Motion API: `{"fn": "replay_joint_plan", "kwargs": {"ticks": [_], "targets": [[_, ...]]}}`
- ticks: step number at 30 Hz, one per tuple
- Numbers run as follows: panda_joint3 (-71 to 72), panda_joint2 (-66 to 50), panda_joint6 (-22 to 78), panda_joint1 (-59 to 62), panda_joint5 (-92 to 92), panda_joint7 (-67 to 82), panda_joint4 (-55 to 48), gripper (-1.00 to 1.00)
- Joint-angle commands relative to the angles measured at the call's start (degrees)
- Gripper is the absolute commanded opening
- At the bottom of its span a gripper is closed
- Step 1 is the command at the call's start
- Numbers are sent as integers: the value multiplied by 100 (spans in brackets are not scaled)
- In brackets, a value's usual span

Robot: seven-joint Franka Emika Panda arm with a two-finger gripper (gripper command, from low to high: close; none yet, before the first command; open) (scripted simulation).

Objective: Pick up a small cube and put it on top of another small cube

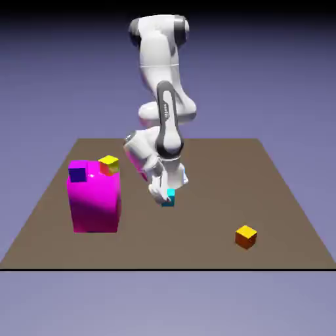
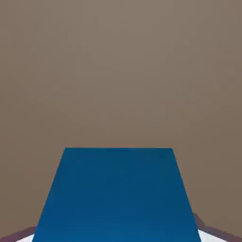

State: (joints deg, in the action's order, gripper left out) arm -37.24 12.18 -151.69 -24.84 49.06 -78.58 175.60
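Reaching down over the middle of the brown bench (image 1: 275, 197), the pincer (image 1: 165, 195) is clamped on the small cyan cube (image 1: 169, 197), which sits right between its tips at the bench surface. Seen from the hand, that cube (image 2: 116, 194) fills the lower middle of the view and hides the tips. Well off to the exterior view's left stands the big magenta block (image 1: 95, 203).
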Motion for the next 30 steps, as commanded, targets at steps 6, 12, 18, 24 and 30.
{"fn": "replay_joint_plan", "kwargs": {"ticks": [6, 12, 18, 24, 30], "targets": [[444, 31, 872, 760, -597, -489, -998, -100], [836, 12, 2016, 2006, -1243, -1159, -2223, -100], [1228, -7, 3159, 3252, -1889, -1830, -3448, -100], [1602, -30, 4287, 4498, -2518, -2493, -4650, -100], [1425, -146, 4791, 5498, -2557, -2845, -5028, -100]]}}
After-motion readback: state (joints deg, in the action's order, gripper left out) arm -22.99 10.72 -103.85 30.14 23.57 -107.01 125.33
